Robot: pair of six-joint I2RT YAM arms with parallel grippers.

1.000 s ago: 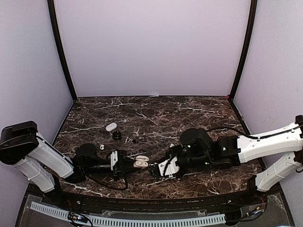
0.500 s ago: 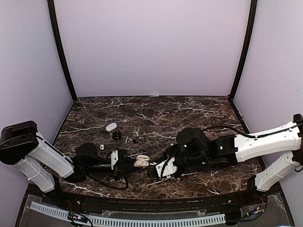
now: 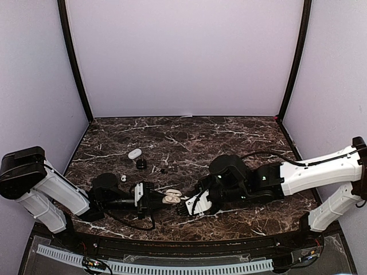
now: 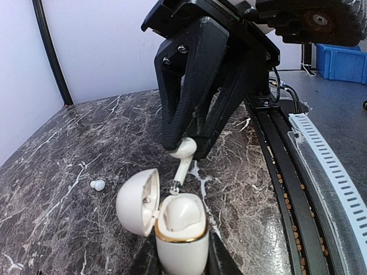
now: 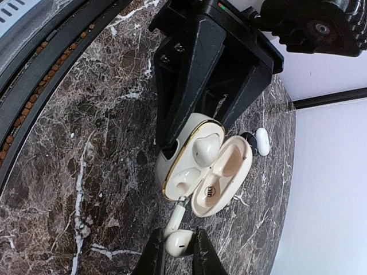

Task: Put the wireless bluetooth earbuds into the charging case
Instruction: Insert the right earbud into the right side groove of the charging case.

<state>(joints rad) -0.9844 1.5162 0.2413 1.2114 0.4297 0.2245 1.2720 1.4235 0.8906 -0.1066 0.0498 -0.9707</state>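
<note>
My left gripper (image 3: pixel 153 201) is shut on an open white charging case (image 4: pixel 180 232) with a gold rim, lid (image 4: pixel 137 200) swung left. The case also shows in the right wrist view (image 5: pixel 192 160) and the top view (image 3: pixel 171 197). One white earbud (image 5: pixel 206 148) sits in one pocket; the other pocket is empty. My right gripper (image 3: pixel 186 205) is shut on a white stemmed earbud (image 5: pixel 178 240), its stem tip at the case rim by the empty pocket. This earbud also shows in the left wrist view (image 4: pixel 184 150). A tiny white earbud piece (image 4: pixel 97 185) lies on the marble left of the case.
A small white case (image 3: pixel 135 153) and a black round object (image 3: pixel 141 163) lie on the marble table (image 3: pixel 241 137) behind the left arm. A tiny white piece (image 3: pixel 122 177) lies by the left wrist. A black rail (image 3: pixel 172 243) runs along the table's near edge.
My right gripper has moved left with the earbud toward the case, until the stem tip reaches the case rim. My left gripper and the case have held still.
</note>
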